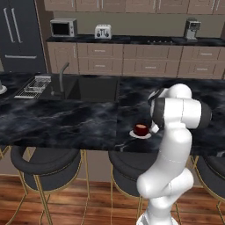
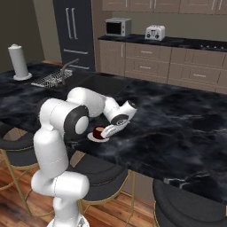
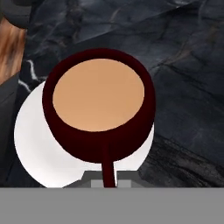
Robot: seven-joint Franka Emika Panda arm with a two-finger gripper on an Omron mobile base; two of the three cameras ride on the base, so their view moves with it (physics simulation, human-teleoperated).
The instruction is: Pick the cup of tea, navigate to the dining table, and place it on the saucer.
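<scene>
1. One cup of tea (image 3: 99,104) sits in the middle of my hand view, over the white saucer (image 3: 33,144).
2. From the left base view, the cup (image 1: 140,129) is on the saucer (image 1: 134,134) near the front edge of the dining table (image 1: 66,123), middle of the frame.
3. My pincer (image 2: 105,131) is right by the cup's handle. I cannot tell if it is squeezing or let go.
4. To do this well, I think I should let go slowly and lift straight up, so no tea spills.
</scene>
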